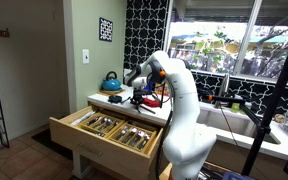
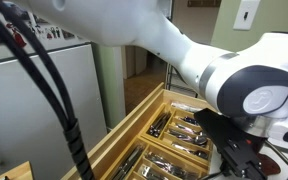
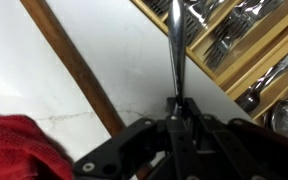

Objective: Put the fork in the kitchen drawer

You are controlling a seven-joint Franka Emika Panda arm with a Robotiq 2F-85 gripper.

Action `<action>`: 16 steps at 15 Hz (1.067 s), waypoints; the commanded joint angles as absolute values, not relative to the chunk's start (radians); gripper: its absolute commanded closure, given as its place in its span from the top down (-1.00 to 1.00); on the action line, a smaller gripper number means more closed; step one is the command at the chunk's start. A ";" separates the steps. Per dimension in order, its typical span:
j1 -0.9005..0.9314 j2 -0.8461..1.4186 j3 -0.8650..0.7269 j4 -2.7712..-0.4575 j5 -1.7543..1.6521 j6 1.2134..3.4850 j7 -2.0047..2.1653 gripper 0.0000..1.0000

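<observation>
Now, fork (image 3: 174, 45) in jaws, over drawer (image 3: 212, 75) edge.

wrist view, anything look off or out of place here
Nothing stands out: the tool is shut on the fork, cutlery lies sorted in the open drawer, and a red cloth lies bunched at lower left.

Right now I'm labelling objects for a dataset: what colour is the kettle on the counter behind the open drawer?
The kettle is teal blue; it shows best in an exterior view.

Green wall (image 1: 79, 30), patterned black panel (image 1: 144, 30), bright windows (image 1: 214, 45), tile floor (image 1: 14, 160)
</observation>
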State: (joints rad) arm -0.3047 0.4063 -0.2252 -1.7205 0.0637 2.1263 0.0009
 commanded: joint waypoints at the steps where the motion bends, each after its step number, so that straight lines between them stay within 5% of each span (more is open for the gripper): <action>1: -0.294 0.332 -0.206 -1.738 0.100 2.038 0.020 -0.94; 8: -0.215 0.202 -0.204 -1.794 0.104 1.892 0.278 -0.94; 9: -0.218 0.246 -0.208 -1.740 0.079 1.899 0.247 -0.78; 14: -0.210 0.225 -0.206 -1.763 0.082 1.895 0.268 -0.78; 16: -0.201 0.219 -0.201 -1.784 0.083 1.905 0.293 -0.94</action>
State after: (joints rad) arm -0.2119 0.2244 -0.2027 -1.7660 0.0804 1.8980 0.2697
